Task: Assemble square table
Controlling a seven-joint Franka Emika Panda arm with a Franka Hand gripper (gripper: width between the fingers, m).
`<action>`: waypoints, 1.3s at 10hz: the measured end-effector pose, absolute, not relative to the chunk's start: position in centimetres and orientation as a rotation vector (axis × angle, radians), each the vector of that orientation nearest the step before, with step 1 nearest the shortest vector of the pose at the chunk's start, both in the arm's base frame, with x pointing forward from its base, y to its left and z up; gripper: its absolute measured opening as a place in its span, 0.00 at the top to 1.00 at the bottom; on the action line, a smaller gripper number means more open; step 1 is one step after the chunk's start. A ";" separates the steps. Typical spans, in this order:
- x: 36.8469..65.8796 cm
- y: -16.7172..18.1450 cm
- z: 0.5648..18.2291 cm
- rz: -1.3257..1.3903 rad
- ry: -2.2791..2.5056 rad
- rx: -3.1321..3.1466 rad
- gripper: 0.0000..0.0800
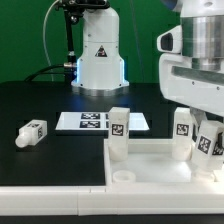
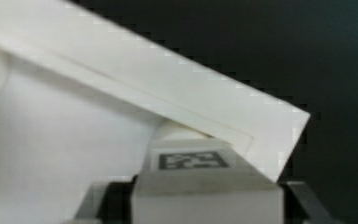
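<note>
The hand [image 2: 197, 196] is clamped on a leg [image 2: 197, 162], its two fingers pressing the leg's flanks so the tagged face looks up at the wrist camera. It hangs at the tabletop [image 1: 160, 166]'s near corner on the exterior view's right, low over the rim, probably to line the leg up with that corner's socket. The exterior view shows two tagged faces there; I cannot tell whether both belong to the same leg.

An upright leg [image 1: 119, 130] stands at the tabletop's far corner on the exterior view's left, apparently already seated. A loose leg [image 1: 32, 131] lies on the counter [image 1: 60, 155] well apart from the tabletop, awaiting its turn. The marker board [image 1: 100, 121] lies flat just beyond the tabletop.
</note>
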State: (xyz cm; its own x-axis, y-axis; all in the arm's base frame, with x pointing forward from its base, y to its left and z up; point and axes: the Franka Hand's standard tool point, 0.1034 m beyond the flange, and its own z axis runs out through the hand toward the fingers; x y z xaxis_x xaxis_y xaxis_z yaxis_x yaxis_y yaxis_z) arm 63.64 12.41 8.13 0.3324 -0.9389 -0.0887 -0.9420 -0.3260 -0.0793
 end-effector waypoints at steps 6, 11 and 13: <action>63.5 13.1 7.8 0.116 2.288 -1.909 0.64; 64.0 13.1 8.3 0.026 1.636 -2.485 0.24; 64.0 13.3 8.3 0.009 1.464 -2.590 0.20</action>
State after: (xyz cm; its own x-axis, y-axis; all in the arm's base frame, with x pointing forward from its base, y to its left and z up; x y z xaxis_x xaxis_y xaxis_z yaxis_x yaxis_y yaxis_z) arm 64.00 13.27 8.31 0.5190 -0.8504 -0.0865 -0.8514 -0.5052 -0.1411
